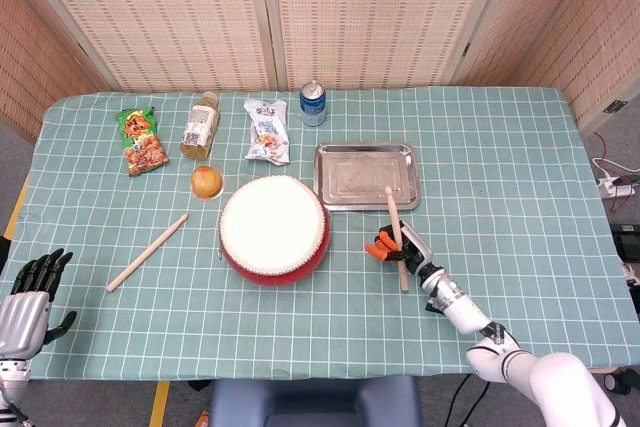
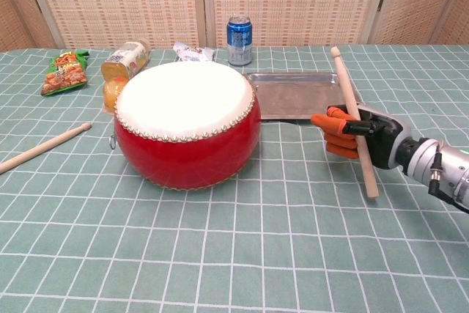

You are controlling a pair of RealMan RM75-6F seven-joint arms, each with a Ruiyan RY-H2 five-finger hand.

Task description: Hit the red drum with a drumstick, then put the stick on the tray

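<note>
Right hand: black with orange fingertips, low over the worktop right of the drum; grips a drumstick near its middle.
Held drumstick: pale wood, tilted, rounded tip up toward the tray, butt end down toward the near edge; whether the butt touches the cloth cannot be told.
Left hand: black and silver, at the near left corner of the worktop, holding nothing, fingers apart.
Worktop: covered in a green cloth with a white grid, hanging over the edges.
Room: woven cane screen panels in pale frames behind the worktop; grey floor at the sides.
Red drum: round, glossy red shell, white skin on top, a row of studs around the rim; stands near the middle of the worktop, left of the right hand and apart from it.
Tray: shallow rectangular steel, just behind and right of the drum, beyond the held stick.
Second drumstick: lies flat on the cloth left of the drum, slanted.
Blue can: upright behind the tray.
Snack packets: a green one far left, a white one behind the drum.
Bottle: lies between the packets.
Round orange item: just beside the drum's far left.
</note>
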